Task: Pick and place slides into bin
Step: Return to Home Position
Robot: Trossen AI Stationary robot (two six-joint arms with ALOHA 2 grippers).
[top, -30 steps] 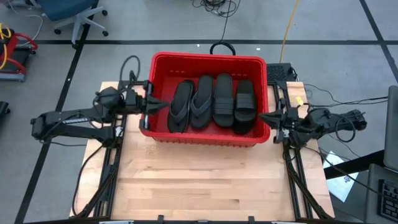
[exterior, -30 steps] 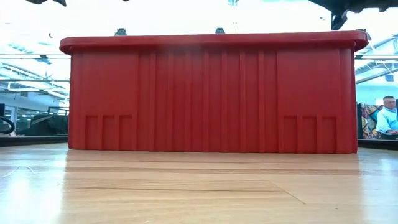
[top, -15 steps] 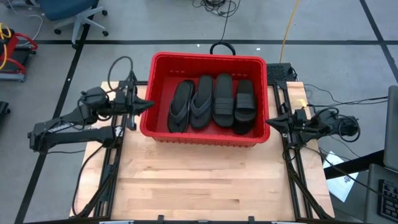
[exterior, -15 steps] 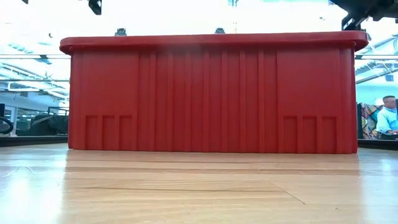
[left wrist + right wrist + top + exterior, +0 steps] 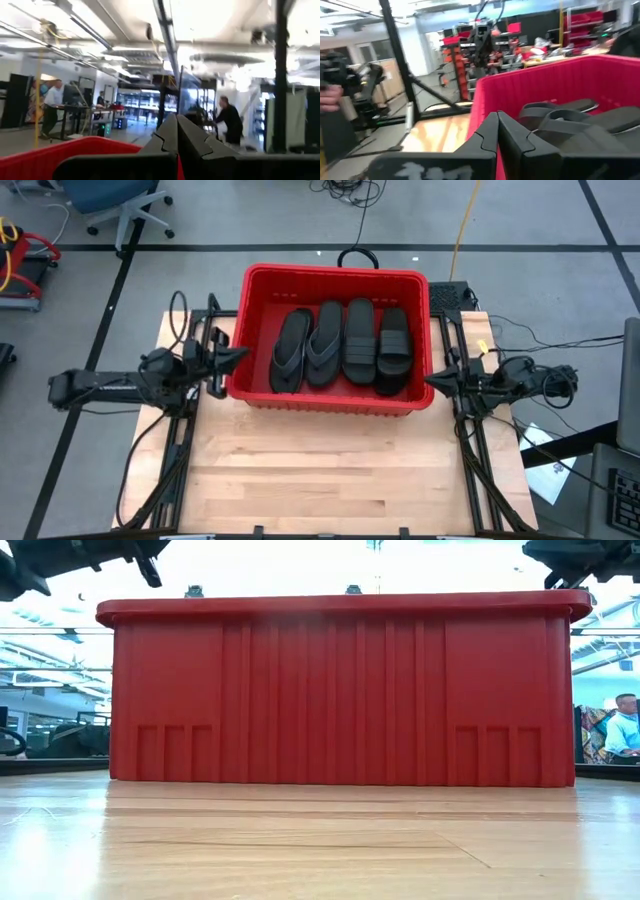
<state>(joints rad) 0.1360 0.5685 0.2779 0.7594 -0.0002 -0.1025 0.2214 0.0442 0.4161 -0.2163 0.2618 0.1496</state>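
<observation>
On the left, the left tool [image 5: 238, 356] hangs with its two dark fingers pressed together and nothing between them. The left wrist view shows the tips meeting in a point. Directly ahead of those tips stands the large rectangular red plastic bin [image 5: 338, 272] with ribbed walls, its side wall just beside the tool. In the low view the arm sits above rim height. The bin rests on the pale wooden counter [image 5: 330, 470], toward its far edge.

Inside the bin, beyond the left tool's tips, the black rubber slides [image 5: 325, 345] lie side by side in four rows. The two thong-strapped ones are nearer the left tool, and the two with wide ribbed straps are nearer the right tool. We cannot tell how many more lie beneath the top ones.

On the right, the right tool [image 5: 432, 383] points at the bin's opposite wall from just outside it, its fingers likewise pressed together on nothing. Past its tips, the right wrist view shows the red wall and slide straps inside.

We judge the picking and placing done: every slide we can see is in the bin, and neither tool carries anything. All that seems left is for the arms to fold back to rest.
</observation>
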